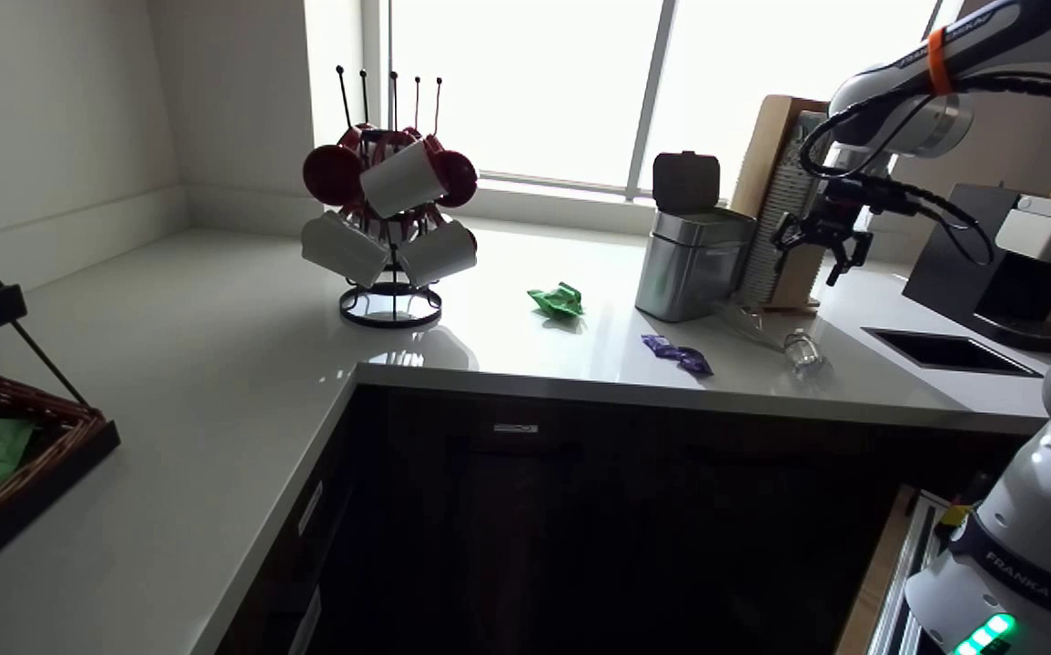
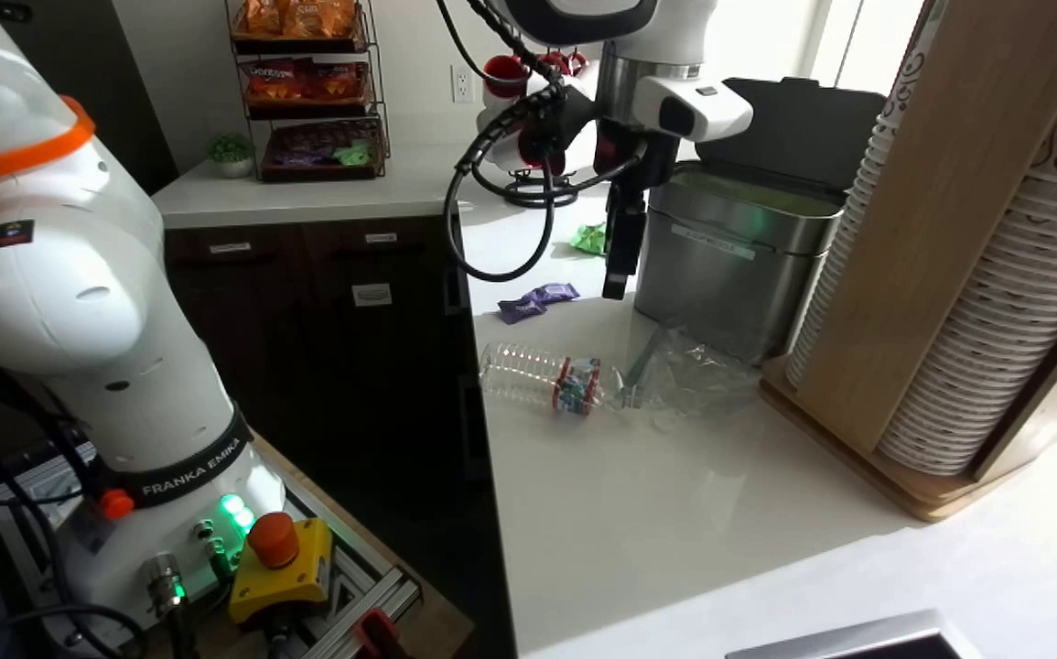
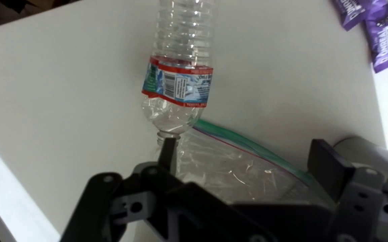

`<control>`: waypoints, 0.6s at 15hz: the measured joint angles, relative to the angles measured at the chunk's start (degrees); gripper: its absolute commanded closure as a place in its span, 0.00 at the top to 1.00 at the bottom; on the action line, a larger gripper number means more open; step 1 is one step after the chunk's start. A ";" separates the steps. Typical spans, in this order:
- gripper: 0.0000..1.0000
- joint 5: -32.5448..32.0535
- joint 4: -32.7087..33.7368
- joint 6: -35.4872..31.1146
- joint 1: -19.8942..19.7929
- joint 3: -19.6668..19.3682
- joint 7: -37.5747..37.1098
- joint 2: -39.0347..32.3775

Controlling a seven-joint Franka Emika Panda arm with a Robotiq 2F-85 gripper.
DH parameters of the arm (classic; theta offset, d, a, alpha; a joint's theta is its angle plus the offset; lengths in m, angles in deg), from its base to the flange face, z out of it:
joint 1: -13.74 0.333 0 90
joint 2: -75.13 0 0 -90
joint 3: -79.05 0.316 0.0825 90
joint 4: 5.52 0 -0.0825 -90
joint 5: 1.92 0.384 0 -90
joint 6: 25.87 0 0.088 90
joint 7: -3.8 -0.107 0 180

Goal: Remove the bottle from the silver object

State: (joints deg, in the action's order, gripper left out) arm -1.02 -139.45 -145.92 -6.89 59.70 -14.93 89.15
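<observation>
A clear plastic bottle with a red and blue label lies on its side on the white counter. It also shows in both exterior views. The silver object is a silver-grey metal bin with its dark lid standing open; the bottle lies outside it. A grey rounded edge at the wrist view's right looks like this bin. My gripper is open and empty. It hangs above the counter in both exterior views. In the wrist view one finger overlaps the bottle's neck.
A clear zip bag lies between bottle and bin. Purple wrappers and a green wrapper lie nearby. A tall tan cup holder stands beside the bin. A mug rack stands farther along.
</observation>
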 measured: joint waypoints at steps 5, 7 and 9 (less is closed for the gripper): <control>1.00 0.47 0.00 7.35 -1.68 -1.73 7.38 6.08; 1.00 0.21 0.01 10.37 -2.55 -2.21 9.82 8.35; 1.00 -0.21 0.02 12.58 -3.41 -2.37 11.53 10.51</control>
State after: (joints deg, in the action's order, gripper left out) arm -1.23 -139.43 -133.34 -10.30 57.33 -3.40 99.66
